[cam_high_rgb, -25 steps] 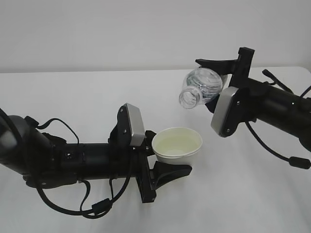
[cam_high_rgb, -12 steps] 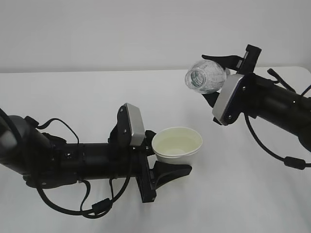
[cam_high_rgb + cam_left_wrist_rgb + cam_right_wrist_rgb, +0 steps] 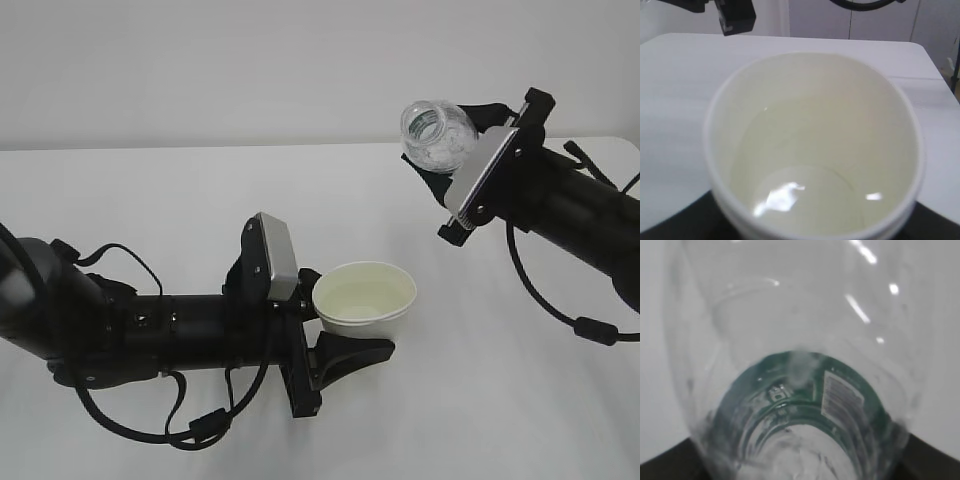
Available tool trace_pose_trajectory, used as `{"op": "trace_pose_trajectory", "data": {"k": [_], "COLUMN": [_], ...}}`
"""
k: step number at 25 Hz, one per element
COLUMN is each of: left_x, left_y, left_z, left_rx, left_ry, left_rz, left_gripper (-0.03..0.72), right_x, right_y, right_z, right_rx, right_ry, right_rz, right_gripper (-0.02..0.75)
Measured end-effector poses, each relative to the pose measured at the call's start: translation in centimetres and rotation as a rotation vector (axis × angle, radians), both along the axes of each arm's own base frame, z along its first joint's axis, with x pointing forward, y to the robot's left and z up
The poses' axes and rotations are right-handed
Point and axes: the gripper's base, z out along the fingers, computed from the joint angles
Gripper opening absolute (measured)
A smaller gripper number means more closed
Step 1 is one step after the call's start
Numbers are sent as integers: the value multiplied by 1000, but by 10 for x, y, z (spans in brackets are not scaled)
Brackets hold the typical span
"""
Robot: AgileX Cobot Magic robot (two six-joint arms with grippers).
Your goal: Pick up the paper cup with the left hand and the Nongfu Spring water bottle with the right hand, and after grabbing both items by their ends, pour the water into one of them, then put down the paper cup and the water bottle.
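Slanted front view; wrist close-ups of cup (image 3: 815,150) and bottle (image 3: 795,390).

Nongfu Spring water bottle (image 3: 436,134) tilted back upward, right hand (image 3: 560,205) risen, farther right

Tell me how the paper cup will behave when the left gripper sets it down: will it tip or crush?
The paper cup holds water, so it is probably bottom-heavy and fairly steady. Its thin wall looks soft and may dent in the left gripper. The open rim could slosh if tilted.
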Motion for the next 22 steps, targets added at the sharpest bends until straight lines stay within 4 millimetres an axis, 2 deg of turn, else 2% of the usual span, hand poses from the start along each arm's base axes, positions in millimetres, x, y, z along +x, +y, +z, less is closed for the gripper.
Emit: {"op": "trace_pose_trajectory", "data": {"k": [22], "left_x": [1], "left_y": [0], "left_z": [0], "left_rx": [-3], "left_ry": [2], "left_rz": [9], "left_gripper": [420], "right_x": [2], "right_y": [-11], "right_z": [-2], "right_rx": [254], "right_ry": [150], "right_rz": [-132], "right_gripper": [455]}}
